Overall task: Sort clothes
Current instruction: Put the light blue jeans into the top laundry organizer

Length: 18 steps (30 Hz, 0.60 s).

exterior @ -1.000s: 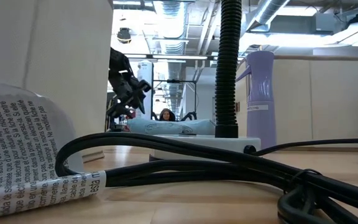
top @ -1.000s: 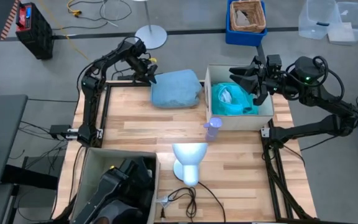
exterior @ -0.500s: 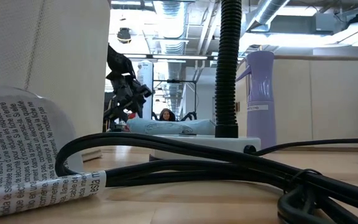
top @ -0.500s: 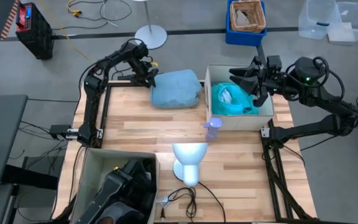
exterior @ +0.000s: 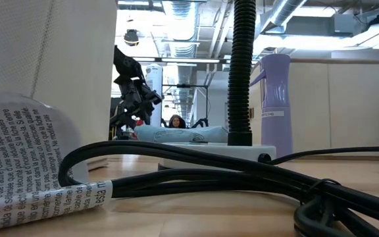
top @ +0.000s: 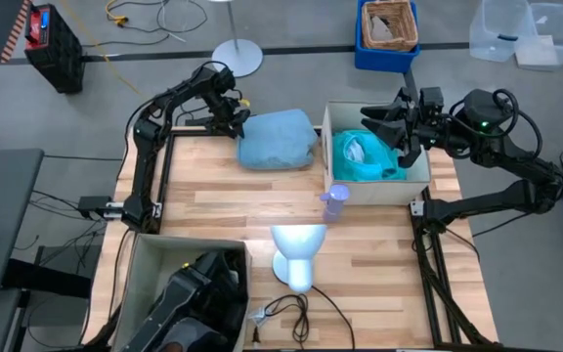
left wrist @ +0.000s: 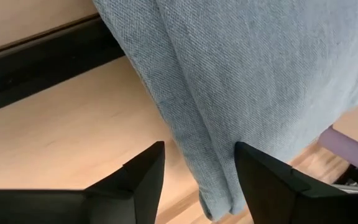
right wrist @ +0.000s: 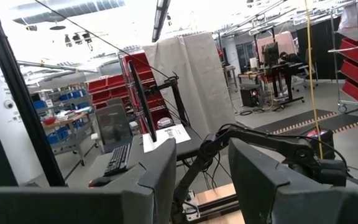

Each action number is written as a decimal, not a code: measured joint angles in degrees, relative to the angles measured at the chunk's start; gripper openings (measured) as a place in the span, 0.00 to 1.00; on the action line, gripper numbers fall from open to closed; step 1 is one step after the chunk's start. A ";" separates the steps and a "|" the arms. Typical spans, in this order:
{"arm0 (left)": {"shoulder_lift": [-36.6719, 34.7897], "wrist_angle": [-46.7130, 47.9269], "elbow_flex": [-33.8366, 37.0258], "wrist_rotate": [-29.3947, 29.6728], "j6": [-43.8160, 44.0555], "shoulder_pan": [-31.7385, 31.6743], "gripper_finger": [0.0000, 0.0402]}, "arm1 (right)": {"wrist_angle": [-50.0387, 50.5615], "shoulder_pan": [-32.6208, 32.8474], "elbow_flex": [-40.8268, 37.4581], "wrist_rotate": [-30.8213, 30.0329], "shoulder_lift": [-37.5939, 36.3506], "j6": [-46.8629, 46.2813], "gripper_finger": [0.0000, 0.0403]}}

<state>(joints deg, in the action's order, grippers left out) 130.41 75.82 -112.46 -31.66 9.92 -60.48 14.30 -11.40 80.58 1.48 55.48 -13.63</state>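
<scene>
A pale blue garment (top: pixel 280 139) (left wrist: pixel 241 62) lies bunched on the far side of the wooden table. My left gripper (top: pixel 237 124) (left wrist: pixel 199 149) is open, slanting down at the garment's left edge, with one finger on either side of the folded edge (left wrist: pixel 207 180). A bright teal shirt (top: pixel 360 158) lies in the white box (top: pixel 379 188) at the far right. My right gripper (top: pixel 368 117) (right wrist: pixel 202 149) hangs open above that box, pointing level, with nothing between its fingers. Black machine parts fill the box (top: pixel 133 284) at the near left. My left gripper has its open fingers (left wrist: pixel 266 180) astride the pale blue garment's folded left edge, coming from above and the left. I cannot tell whether they touch the cloth. The garment lies bunched on the table.
A white desk lamp stands near the table's middle front, with a lilac bottle (top: pixel 334 200) (exterior: pixel 274 99) beside the white box. Black cables (exterior: pixel 242 178) run along the near edge. Bare wood (top: pixel 223 196) stretches between the two boxes.
My left gripper has tipped a little steeper down over the pale blue garment's left edge while staying at the same spot. The garment has not moved.
</scene>
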 joint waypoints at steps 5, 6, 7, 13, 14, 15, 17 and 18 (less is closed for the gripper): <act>0.00 -0.27 0.00 -0.17 0.41 0.21 0.47 | -0.56 0.00 0.00 -0.13 0.00 0.06 0.40; 0.00 -0.29 0.02 -0.19 0.41 0.21 0.49 | -0.70 0.00 0.00 -0.14 0.00 0.07 0.40; 0.00 -0.31 0.00 -0.20 0.43 0.21 0.50 | -0.73 0.00 0.00 -0.17 0.01 0.10 0.40; 0.00 -1.46 0.00 -1.07 1.72 1.10 0.56 | -0.69 0.00 0.00 -0.26 0.01 0.13 0.40; 0.00 -1.42 0.00 -1.07 1.79 1.18 0.56 | -0.69 0.00 0.00 -0.28 0.02 0.15 0.40; 0.00 -1.44 0.00 -1.05 1.88 1.19 0.55 | -0.69 0.00 0.00 -0.29 0.02 0.17 0.40; 0.00 -1.43 0.00 -0.74 1.92 1.17 0.54 | -0.69 0.00 0.00 -0.31 0.00 0.23 0.40; 0.00 -1.43 0.00 -0.63 1.94 1.15 0.53 | -0.69 0.00 0.00 -0.31 0.02 0.32 0.40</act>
<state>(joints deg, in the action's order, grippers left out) 130.41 74.39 -112.46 -32.29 11.86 -59.33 13.61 -11.40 80.58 1.16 55.51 -13.31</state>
